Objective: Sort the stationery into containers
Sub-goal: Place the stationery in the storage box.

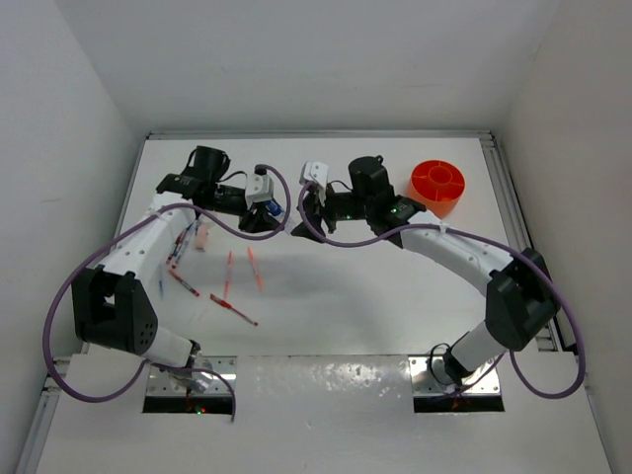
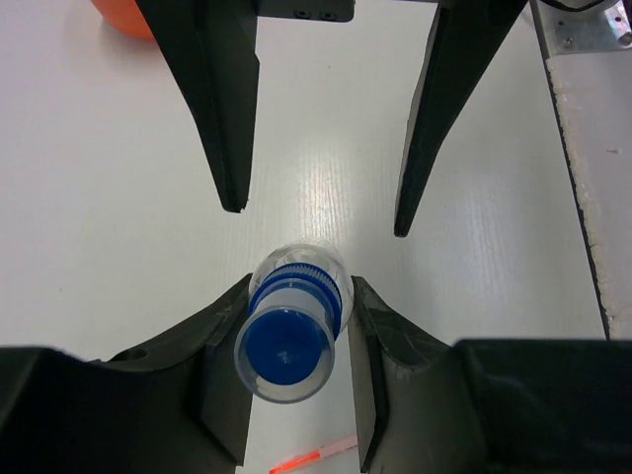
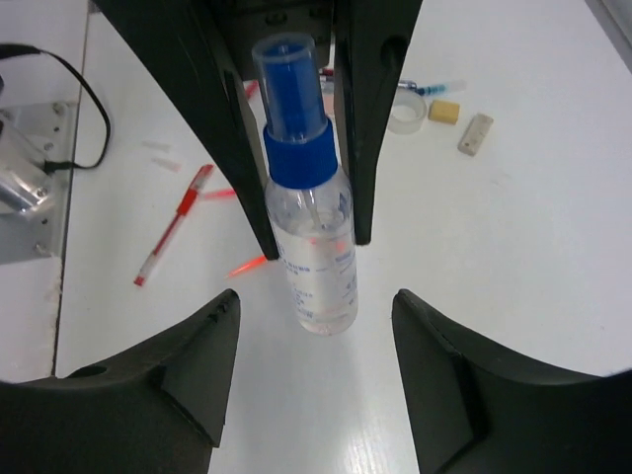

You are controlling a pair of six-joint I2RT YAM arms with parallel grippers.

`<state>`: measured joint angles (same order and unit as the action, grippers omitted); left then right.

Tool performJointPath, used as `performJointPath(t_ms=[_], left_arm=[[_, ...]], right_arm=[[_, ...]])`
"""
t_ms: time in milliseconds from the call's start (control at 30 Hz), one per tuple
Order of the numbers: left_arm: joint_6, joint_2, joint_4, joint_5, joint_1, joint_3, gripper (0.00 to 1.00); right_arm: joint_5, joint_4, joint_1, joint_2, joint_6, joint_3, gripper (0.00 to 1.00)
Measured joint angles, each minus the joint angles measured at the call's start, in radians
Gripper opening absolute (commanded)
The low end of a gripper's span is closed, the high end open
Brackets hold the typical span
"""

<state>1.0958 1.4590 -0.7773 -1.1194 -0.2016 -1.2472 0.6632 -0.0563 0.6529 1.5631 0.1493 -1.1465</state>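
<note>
My left gripper (image 1: 267, 212) is shut on the neck of a small clear bottle with a blue cap (image 1: 276, 209), held above the table. In the left wrist view the bottle (image 2: 293, 331) sits between my fingers with its cap toward the camera. My right gripper (image 1: 304, 214) is open and faces the bottle's base (image 3: 318, 276) without touching it; its fingers (image 2: 225, 118) show beyond the bottle. The round orange tub (image 1: 438, 186) stands at the far right. Red pens (image 1: 228, 276) and blue-and-white pens (image 1: 179, 247) lie on the left. A beige block (image 3: 444, 111) lies farther off.
A roll of clear tape (image 3: 404, 116) and a grey block (image 3: 475, 134) lie by the beige block. A red pen (image 3: 173, 227) lies under the left arm. Metal mounting plates (image 1: 188, 380) and cables are at the near edge, and white walls enclose the table.
</note>
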Motion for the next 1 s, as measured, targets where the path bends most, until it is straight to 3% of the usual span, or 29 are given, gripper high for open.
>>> performJointPath(t_ms=[633,733,867,1000], left_arm=[[0.022,0.001,-0.013,-0.002,-0.007,-0.003,0.00],[0.024,0.001,-0.012,-0.005,-0.007,-0.003,0.00],[0.018,0.002,-0.003,-0.001,-0.007,-0.004,0.00],[0.006,0.002,-0.005,0.003,-0.005,-0.004,0.00]], right_arm=[[-0.031,-0.054,0.037,0.121,0.025,-0.009,0.56],[-0.032,-0.087,0.038,0.122,0.008,-0.010,0.48],[-0.027,-0.095,0.041,0.126,-0.006,-0.010,0.19],[-0.024,-0.100,0.043,0.130,-0.008,-0.010,0.00]])
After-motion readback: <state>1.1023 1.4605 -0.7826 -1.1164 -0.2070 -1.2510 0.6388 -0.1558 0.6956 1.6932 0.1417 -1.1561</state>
